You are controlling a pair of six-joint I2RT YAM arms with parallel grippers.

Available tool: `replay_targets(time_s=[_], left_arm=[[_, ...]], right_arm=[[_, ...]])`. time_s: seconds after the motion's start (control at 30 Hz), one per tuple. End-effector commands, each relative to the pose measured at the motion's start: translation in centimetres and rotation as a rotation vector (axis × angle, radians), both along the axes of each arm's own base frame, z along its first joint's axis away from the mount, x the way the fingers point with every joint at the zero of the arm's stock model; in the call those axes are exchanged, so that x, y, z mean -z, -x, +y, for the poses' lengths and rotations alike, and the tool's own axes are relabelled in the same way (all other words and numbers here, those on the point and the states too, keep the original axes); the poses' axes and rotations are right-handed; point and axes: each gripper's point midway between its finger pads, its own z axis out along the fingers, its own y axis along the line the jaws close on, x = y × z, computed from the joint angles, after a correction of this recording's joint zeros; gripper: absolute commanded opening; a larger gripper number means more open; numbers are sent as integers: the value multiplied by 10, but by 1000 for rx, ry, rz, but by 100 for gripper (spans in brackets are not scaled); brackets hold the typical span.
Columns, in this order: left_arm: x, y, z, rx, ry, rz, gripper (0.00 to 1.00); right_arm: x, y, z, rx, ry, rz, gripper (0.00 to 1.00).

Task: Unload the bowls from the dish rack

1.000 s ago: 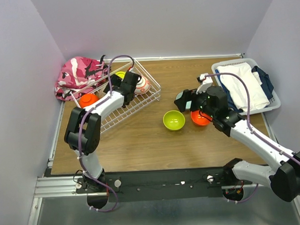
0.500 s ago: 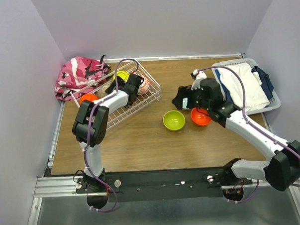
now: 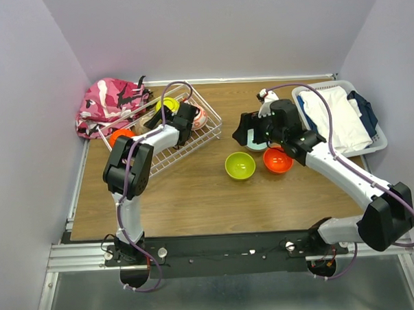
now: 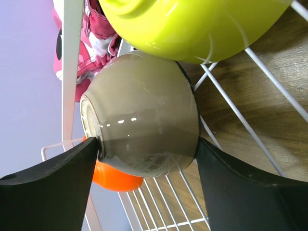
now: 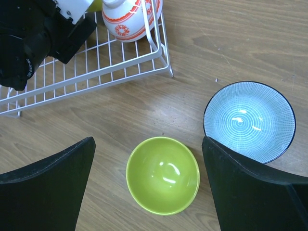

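Nearest you on the worktop (image 3: 195,203) sit three bowls out of the rack: the unloaded lime bowl (image 3: 240,166), the unloaded orange bowl (image 3: 277,161) just beside it, and the teal bowl (image 5: 249,120) just behind them. Your right pincer (image 5: 148,144) hangs over them, spread wide and holding nothing.

Farther back, the dish rack (image 3: 162,160) holds the rest, and your left pincer (image 4: 148,143) is inside it. Its two fingers are closing on opposite sides of the tan bowl (image 4: 139,120), which lies on its side. The foot points toward one finger and the dark rim toward the other, so the bowl's axis runs straight across the grip. I'd call that a hold still closing.

The racked lime bowl (image 4: 192,24) touches the tan one, the racked orange bowl (image 4: 113,175) peeks out from behind it, and the red-patterned bowl (image 5: 132,17) sits at the rack corner nearest the right arm.

The left arm owns this one. Lift clear of the wires before swinging toward the unloaded bowls, or the neighbours will likely shift.
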Motion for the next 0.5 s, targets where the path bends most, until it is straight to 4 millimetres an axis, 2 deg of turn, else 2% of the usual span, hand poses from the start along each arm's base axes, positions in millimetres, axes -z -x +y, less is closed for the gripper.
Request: replay_targets(time_s=[0.0,0.07,0.13,0.17,0.43,0.47], left_arm=[[-4,-2,-8,13,27,-36,81],[-10,-2,-9,14,41,-50,70],[-14,-1,-11,14,52,-58,68],[-20,0,-12,15,57,-69,63],[-48,3,-24,20,150,-124,52],[-54,4,-23,18,157,-133,47]], right_arm=[[-11,1,8,-39,-9,-6,99],[-13,2,8,-40,-9,-10,99],[-17,2,7,-38,-12,-17,99],[-18,2,7,-40,-13,-20,99],[-21,8,13,-61,-56,-5,99],[-21,9,15,-68,-62,-5,99]])
